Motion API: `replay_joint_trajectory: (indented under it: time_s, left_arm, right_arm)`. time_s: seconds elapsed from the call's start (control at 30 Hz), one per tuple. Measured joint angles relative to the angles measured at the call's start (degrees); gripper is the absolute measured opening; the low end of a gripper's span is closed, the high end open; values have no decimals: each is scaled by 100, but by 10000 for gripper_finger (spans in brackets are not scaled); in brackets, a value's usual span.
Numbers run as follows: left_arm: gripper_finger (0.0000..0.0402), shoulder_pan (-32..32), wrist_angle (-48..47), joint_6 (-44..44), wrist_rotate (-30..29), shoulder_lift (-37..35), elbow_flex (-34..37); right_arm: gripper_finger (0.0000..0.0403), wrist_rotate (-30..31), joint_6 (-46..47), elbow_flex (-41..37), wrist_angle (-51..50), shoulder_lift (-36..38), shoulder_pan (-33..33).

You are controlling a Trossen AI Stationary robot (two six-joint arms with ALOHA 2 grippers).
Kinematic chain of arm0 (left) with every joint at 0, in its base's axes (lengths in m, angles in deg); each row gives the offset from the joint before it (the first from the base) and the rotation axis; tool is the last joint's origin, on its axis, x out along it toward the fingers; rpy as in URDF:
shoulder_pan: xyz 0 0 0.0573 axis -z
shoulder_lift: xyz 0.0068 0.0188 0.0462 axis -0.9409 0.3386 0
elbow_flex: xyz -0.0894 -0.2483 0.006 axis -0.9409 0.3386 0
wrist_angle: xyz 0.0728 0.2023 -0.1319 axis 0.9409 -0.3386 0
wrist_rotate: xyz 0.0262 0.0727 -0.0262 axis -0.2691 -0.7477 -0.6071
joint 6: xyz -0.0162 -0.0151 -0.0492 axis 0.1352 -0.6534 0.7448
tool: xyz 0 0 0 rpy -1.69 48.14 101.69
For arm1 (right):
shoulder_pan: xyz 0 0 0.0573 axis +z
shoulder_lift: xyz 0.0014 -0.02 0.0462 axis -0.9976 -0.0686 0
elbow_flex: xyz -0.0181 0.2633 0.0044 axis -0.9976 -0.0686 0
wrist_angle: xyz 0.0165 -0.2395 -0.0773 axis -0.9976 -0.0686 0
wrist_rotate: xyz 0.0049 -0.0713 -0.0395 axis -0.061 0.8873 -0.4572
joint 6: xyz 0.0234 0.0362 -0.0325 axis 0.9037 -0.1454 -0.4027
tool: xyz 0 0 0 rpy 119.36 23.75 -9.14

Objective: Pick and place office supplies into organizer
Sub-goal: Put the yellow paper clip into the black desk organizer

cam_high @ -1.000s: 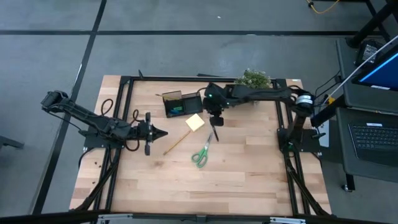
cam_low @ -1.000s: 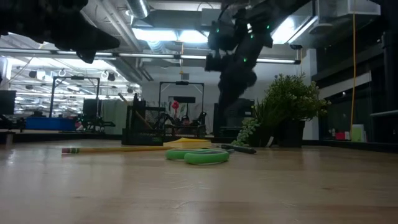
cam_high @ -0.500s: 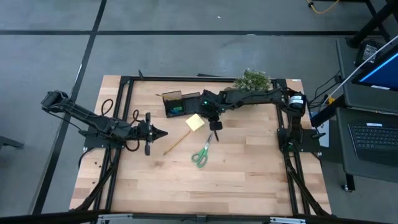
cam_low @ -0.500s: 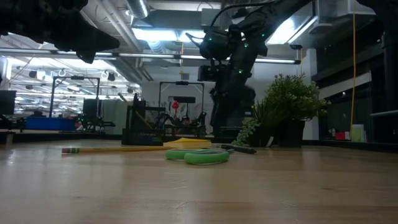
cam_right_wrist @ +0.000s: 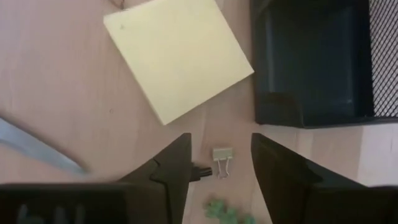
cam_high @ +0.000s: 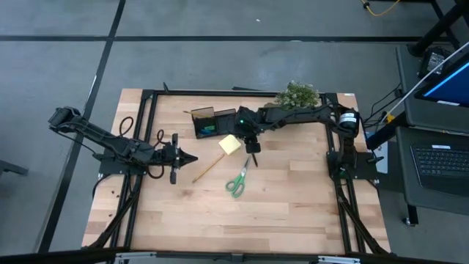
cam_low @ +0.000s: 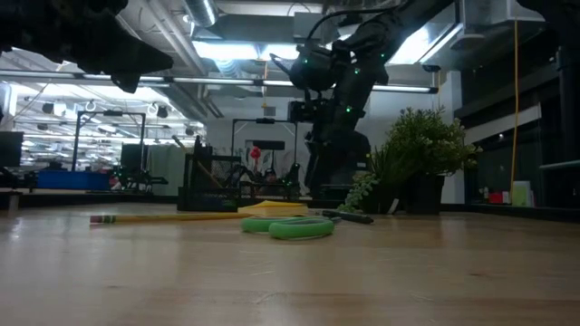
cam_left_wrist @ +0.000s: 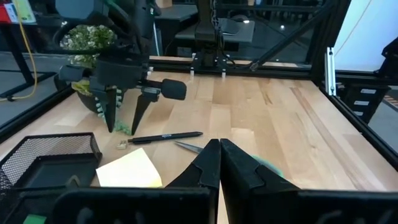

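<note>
Most of the job is left, judging by how things lie: the yellow sticky-note pad (cam_high: 229, 144), the black pen (cam_left_wrist: 164, 136), the pencil (cam_high: 208, 168) and the green-handled scissors (cam_high: 237, 182) all lie loose on the table (cam_high: 293, 213), while the black organizer (cam_high: 204, 122) at the far edge shows only another pencil sticking out and small green and blue things inside one compartment in the high view. The right gripper (cam_right_wrist: 216, 163) hangs low over the table just beside the organizer and the pad, its fingers spread apart and holding nothing. A small binder clip (cam_right_wrist: 221, 160) lies on the wood directly between those fingers, touching neither, with a small green piece (cam_right_wrist: 222, 211) just beside it. This clip looks like the next thing to be picked up. The left gripper (cam_left_wrist: 219, 163) waits well apart on the left side of the table, its fingers pressed together and empty.
</note>
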Motion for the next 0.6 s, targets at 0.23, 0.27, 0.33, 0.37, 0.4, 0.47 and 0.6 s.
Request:
replay_joint_trajectory:
  time_s: [0.23,0.27,0.33,0.37,0.4,0.47,0.6]
  left_arm:
    - [3,-1,-1,5,1,2,0]
    - [2,0,0,5,0,2,0]
    - [2,0,-2,5,1,2,0]
    - [2,0,-2,5,0,2,0]
    - [3,0,0,5,2,2,0]
    - [3,0,-2,5,0,2,0]
    - [2,0,-2,5,1,2,0]
  right_arm:
    - [168,0,5,-5,-2,-251,-31]
    - [168,0,5,-5,4,-280,-42]
    - [168,0,5,-5,41,-329,-69]
    - [168,1,5,-5,40,-354,-80]
    - [168,0,5,-5,53,-368,-98]
    - [168,0,5,-5,55,-370,-131]
    - [168,-10,5,-7,57,-370,-235]
